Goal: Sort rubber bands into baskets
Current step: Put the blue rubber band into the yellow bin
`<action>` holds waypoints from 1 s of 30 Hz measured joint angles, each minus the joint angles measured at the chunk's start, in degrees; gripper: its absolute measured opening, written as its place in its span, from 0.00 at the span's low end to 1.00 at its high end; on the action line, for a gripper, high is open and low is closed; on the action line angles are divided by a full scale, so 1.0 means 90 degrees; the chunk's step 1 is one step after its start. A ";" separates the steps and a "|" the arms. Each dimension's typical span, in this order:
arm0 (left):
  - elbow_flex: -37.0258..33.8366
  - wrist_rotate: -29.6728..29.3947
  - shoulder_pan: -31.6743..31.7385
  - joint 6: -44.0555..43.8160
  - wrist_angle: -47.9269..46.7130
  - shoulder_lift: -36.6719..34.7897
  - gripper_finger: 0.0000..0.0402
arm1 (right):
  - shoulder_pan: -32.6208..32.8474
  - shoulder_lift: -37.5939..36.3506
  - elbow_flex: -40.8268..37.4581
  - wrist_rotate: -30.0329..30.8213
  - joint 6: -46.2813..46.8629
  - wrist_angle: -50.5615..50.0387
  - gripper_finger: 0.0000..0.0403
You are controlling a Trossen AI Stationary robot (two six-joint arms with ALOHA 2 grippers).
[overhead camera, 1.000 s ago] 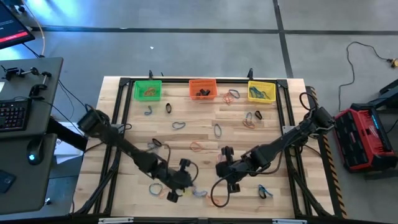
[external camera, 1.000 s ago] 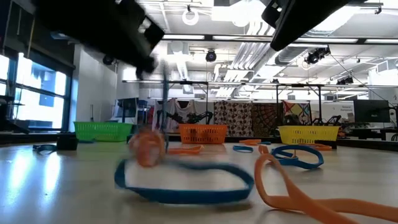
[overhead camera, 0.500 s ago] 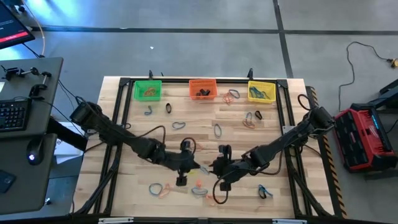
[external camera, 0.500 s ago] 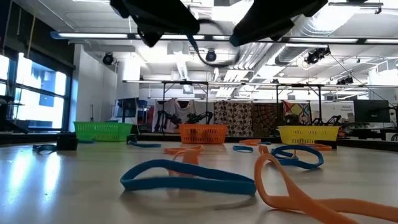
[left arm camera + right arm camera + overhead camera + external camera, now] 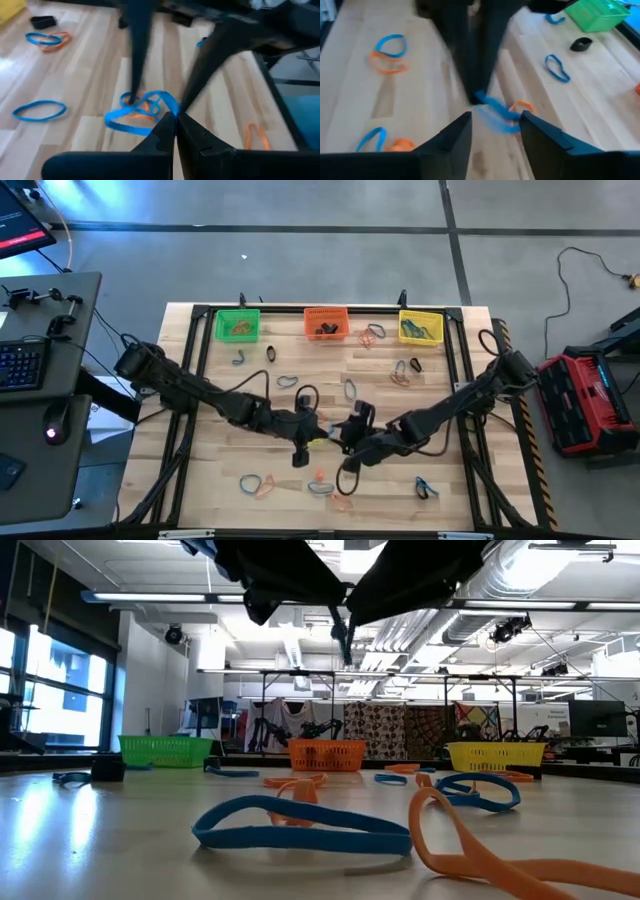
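Meeting above the middle of the table (image 5: 200,470), the left hand (image 5: 318,431) and the right hand (image 5: 342,436) are seen tip to tip in the high view, just in front of the bare wood between the scattered bands and the near edge. The left hand is closed tight, its two fingers (image 5: 165,131) pressed together in its wrist view, with a blue rubber band (image 5: 142,115) seen right at their tips over an orange one; whether that band is pinched or merely lying on the wood behind cannot be told. The right hand is partly open and closing, and a blurred blue band (image 5: 495,112) is seen in the gap between its fingertips. Three baskets are lined up along the far edge: the green basket (image 5: 237,326) to the left, the red-orange basket (image 5: 326,322) in the middle, the yellow basket (image 5: 420,326) to the right, each holding a few bands. Loose rubber bands (image 5: 290,381) are strewn across the table, and a further cluster (image 5: 258,484) lies near the front edge. In the low view a blue loop (image 5: 300,823) and an orange loop (image 5: 470,850) are seen lying flat in the foreground.
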 joint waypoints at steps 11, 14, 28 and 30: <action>0.0000 0.0266 0.0278 0.0270 -0.0081 -0.0015 0.07 | -0.0358 -0.0010 -0.0001 0.0068 -0.0530 -0.0109 0.03; -0.0002 0.0310 0.0364 0.0591 -0.0055 -0.0015 0.13 | -0.0526 -0.0108 0.0000 0.0054 -0.0525 -0.0382 0.02; -0.1073 0.1905 0.1436 0.1095 0.2439 -0.0015 0.37 | -0.2128 -0.0914 -0.0001 0.0069 -0.0889 -0.1975 0.00; -0.1225 0.2195 0.1638 0.1127 0.2807 -0.0019 0.38 | -0.2523 -0.1035 -0.0002 0.0067 -0.0979 -0.2254 0.00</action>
